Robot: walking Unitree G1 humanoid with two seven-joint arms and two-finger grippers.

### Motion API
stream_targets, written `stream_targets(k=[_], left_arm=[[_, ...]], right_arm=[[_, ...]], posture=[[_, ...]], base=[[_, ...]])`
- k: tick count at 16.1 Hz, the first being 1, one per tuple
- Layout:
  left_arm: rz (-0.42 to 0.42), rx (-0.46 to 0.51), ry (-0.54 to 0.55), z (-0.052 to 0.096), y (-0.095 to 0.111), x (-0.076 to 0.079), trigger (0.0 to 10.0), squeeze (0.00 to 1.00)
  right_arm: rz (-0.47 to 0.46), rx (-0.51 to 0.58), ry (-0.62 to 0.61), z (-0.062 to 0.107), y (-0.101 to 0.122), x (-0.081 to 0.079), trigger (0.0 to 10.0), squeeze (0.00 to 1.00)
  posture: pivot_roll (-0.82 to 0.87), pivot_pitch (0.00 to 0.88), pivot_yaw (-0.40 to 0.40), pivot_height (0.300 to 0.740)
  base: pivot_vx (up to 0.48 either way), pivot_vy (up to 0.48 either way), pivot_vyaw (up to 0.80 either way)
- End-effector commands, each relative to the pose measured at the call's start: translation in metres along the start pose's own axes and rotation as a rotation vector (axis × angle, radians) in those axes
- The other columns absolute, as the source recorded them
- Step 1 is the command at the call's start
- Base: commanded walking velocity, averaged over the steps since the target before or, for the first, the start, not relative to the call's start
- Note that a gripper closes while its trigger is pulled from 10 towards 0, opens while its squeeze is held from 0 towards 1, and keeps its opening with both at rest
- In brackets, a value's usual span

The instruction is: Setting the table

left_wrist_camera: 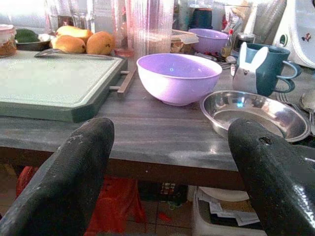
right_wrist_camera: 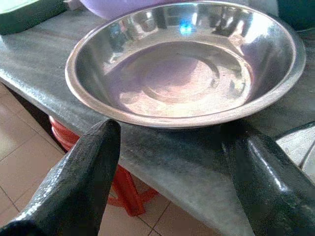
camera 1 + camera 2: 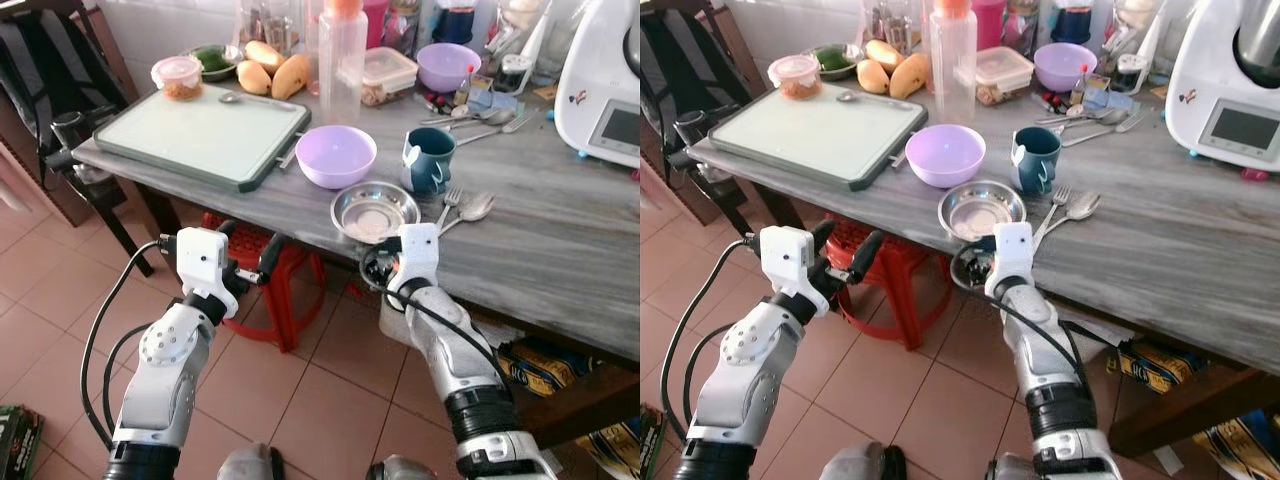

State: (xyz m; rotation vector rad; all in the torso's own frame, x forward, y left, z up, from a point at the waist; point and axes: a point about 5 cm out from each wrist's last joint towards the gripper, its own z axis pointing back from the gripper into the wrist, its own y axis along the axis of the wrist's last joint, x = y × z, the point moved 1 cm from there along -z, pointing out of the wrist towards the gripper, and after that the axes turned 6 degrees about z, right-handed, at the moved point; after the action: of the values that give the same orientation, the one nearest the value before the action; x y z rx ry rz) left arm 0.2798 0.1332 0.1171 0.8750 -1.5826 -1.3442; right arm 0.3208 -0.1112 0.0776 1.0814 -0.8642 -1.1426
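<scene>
Steel dish (image 3: 375,211) at worktop (image 3: 540,250) front edge, just before lilac bowl (image 3: 336,155) and rabbit mug (image 3: 428,160). Right claw (image 2: 172,162) fingers apart, just short of dish rim. Left claw (image 1: 172,162) apart, in front of worktop edge. No legible writing.

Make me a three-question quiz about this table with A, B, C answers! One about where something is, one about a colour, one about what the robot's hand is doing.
1. Where is the steel dish?
A. near the table's front edge
B. on the cutting board
C. on the floor

2. What colour is the bowl beside the mug?
A. red
B. purple
C. yellow

3. How is the right gripper?
A. shut on a fork
B. open, just short of the steel dish
C. holding the mug

Answers:
1 A, it sits by the table edge, in front of the bowl.
2 B, it is light purple.
3 B, its fingers are spread with nothing between them.
</scene>
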Motion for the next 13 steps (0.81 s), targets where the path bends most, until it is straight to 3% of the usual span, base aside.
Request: stream_targets(k=[1, 4, 8, 13], left_arm=[[-0.014, -0.002, 0.003, -0.001, 0.001, -0.001, 10.0, 0.00], [-0.015, -0.002, 0.008, 0.001, 0.001, -0.001, 10.0, 0.00], [-0.011, -0.007, -0.001, -0.001, -0.001, 0.000, 10.0, 0.00], [-0.017, -0.007, -0.009, -0.003, 0.001, -0.001, 10.0, 0.00]], right_arm=[[-0.002, 0.017, 0.007, -0.003, 0.005, -0.001, 10.0, 0.00], [0.008, 0.032, 0.012, 0.009, 0.001, -0.002, 10.0, 0.00], [-0.034, -0.013, -0.070, 0.029, -0.016, 0.012, 10.0, 0.00], [-0.030, -0.011, -0.069, 0.024, -0.012, 0.014, 10.0, 0.00]], posture=[[0.01, 0.016, 0.046, 0.740], [0.00, 0.016, 0.044, 0.740], [-0.01, 0.018, 0.054, 0.740], [0.00, 0.011, 0.058, 0.740]], base=[[0.000, 0.000, 0.00], [0.000, 0.000, 0.00], [0.000, 0.000, 0.00], [0.000, 0.000, 0.00]])
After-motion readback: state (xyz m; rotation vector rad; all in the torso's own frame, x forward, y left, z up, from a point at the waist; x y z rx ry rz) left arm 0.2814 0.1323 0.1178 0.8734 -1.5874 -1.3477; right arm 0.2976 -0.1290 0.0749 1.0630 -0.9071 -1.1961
